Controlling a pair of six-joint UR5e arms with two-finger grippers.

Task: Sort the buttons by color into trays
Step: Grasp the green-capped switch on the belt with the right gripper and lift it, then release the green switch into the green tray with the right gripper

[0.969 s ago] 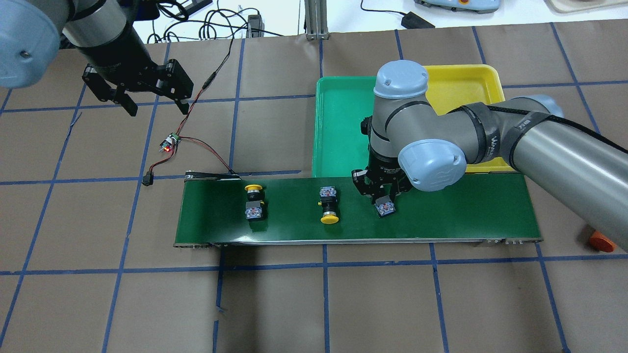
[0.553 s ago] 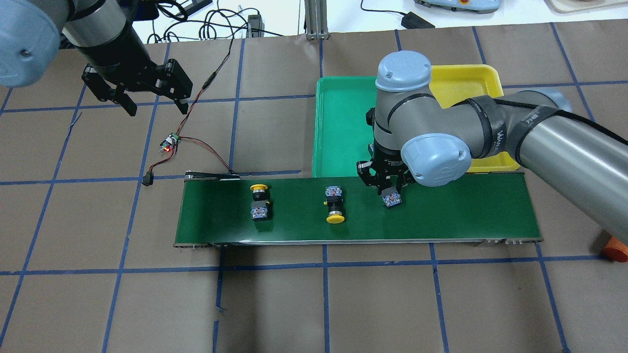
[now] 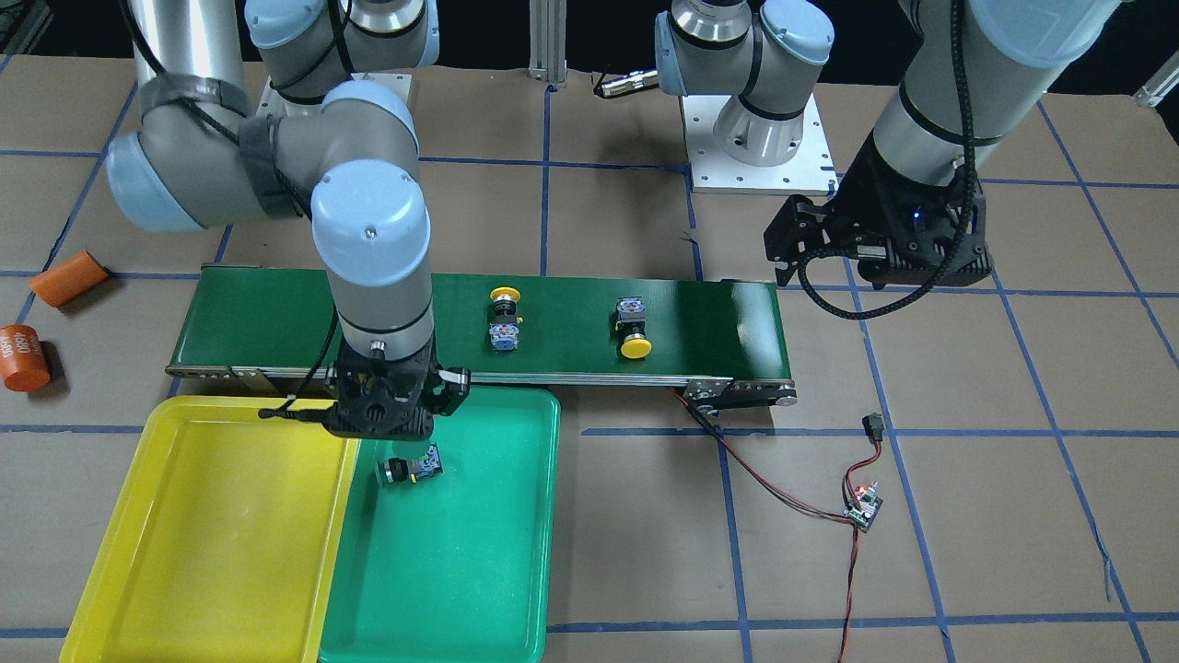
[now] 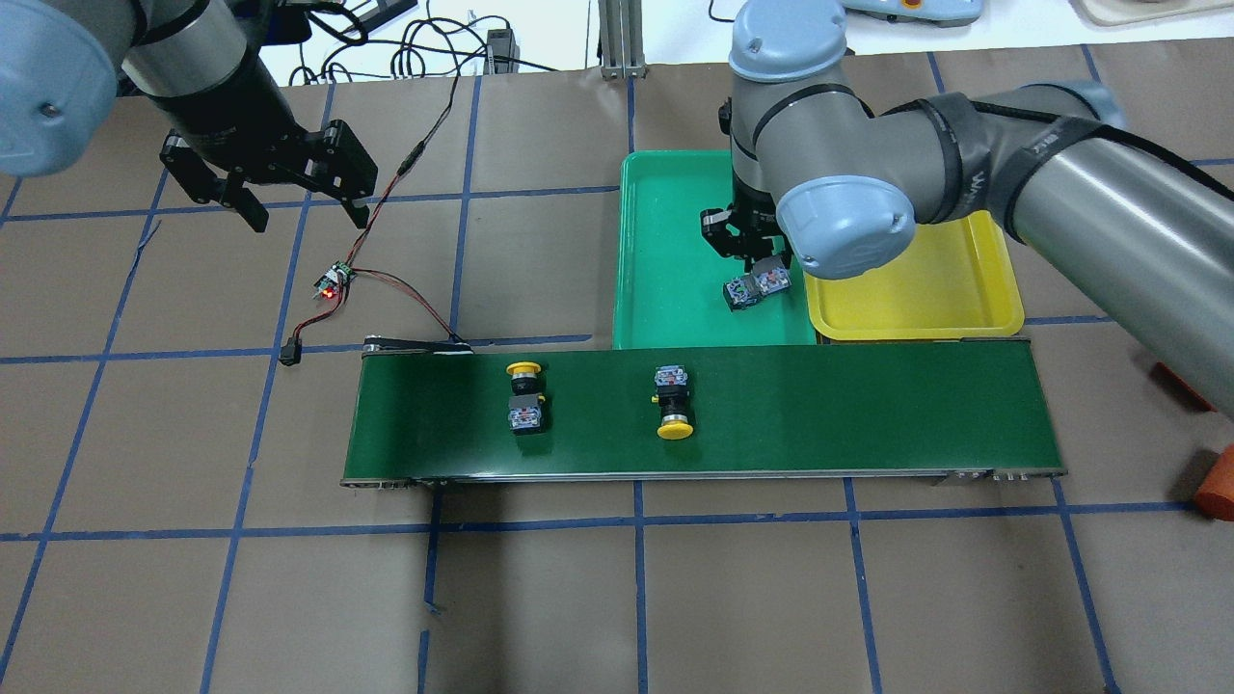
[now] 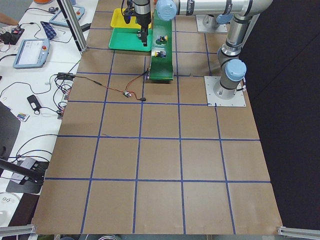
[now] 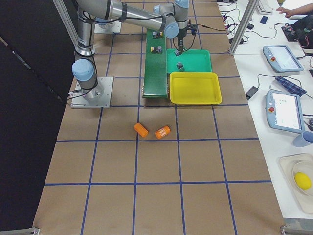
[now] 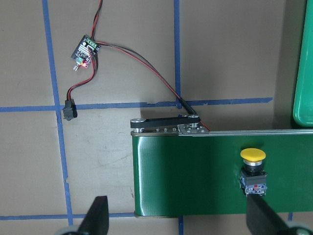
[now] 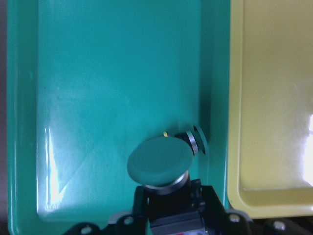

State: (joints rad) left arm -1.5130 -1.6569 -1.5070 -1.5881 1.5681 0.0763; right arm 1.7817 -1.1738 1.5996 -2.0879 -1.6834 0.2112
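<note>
Green button [image 8: 159, 164] is gripped in the closed right gripper [image 8: 171, 215], held low over the green tray [image 4: 665, 289] near the yellow tray [image 4: 925, 289]. A second green button [image 8: 196, 140] is partly seen lying beneath. One yellow button [image 4: 525, 397] and another yellow button [image 4: 672, 402] are seen on the conveyor belt [image 4: 868, 414]. The left gripper [image 4: 310, 217] is held open above the table [image 4: 578, 598].

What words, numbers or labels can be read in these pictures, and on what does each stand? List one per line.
"4680": printed sideways on the orange cylinder near the table edge.
White lettering on the right arm's black sleeve: too blurred to read.
Stickers on the two yellow buttons: too small to read.
Green button in the right claw: no text shows.
</note>
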